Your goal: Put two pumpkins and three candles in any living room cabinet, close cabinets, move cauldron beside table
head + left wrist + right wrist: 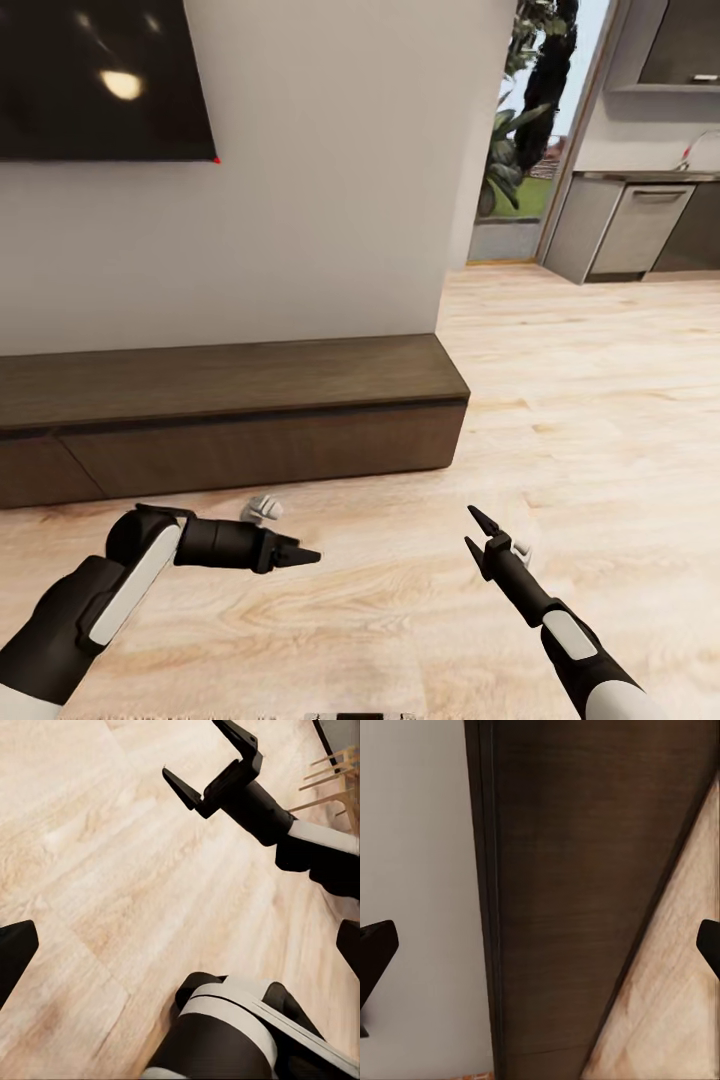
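Note:
The long, low dark-brown cabinet (250, 440) runs along the white wall with its fronts shut; its wood (570, 870) also fills the right wrist view. The small pale grey thing (262, 508) before it is part of my left gripper's wrist. A similar pale bit (521, 547) peeks out behind my right gripper. My left gripper (305, 555) hovers low over the floor, open and empty (180, 945). My right gripper (470, 527) is open and empty too, pointing at the cabinet (543, 949). The pumpkins, cauldron and table are out of view.
A dark TV (100, 80) hangs on the wall above the cabinet. The wall ends at a corner, and past it the wooden floor (600, 400) opens toward grey kitchen units (620, 230) and a glazed opening with plants (520, 130). Thin wooden rods (334, 772) stand beyond my right arm.

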You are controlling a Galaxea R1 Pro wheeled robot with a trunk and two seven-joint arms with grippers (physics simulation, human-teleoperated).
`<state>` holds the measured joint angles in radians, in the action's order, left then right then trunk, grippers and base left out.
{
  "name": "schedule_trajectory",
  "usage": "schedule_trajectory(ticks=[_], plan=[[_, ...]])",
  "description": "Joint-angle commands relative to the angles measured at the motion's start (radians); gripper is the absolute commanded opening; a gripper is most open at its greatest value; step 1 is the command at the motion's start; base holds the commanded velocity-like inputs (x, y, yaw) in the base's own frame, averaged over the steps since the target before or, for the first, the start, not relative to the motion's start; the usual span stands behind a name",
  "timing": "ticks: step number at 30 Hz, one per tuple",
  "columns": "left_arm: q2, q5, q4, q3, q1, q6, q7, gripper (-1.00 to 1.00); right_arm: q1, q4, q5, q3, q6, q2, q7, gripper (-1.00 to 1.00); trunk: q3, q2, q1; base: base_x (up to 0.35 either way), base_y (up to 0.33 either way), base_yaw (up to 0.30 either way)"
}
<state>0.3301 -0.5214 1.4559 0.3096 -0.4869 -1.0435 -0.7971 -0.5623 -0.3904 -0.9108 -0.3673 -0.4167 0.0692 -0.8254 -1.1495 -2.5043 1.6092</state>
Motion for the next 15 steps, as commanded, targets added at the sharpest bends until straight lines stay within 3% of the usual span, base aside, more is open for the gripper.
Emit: schedule_trajectory(ticks=[1,6,15], plan=[[0.013,0.000,0.008,-0.003,0.000,-0.004,-0.028,1.00,-0.001,0.001,-0.006,-0.002,-0.008,0.000,-0.001,1.00,-0.005,-0.001,0.000,0.000,0.000,0.000],[0.031,-0.001,0.020,-0.014,0.000,-0.004,-0.113,1.00,-0.001,0.002,-0.007,-0.003,-0.009,0.001,0.000,1.00,-0.024,-0.002,0.002,0.000,0.000,0.000],[0.036,0.000,0.063,-0.022,0.003,-0.004,-0.167,1.00,-0.001,0.009,-0.008,-0.004,-0.014,0.001,0.001,1.00,-0.036,-0.003,0.004,0.000,0.000,0.000]])
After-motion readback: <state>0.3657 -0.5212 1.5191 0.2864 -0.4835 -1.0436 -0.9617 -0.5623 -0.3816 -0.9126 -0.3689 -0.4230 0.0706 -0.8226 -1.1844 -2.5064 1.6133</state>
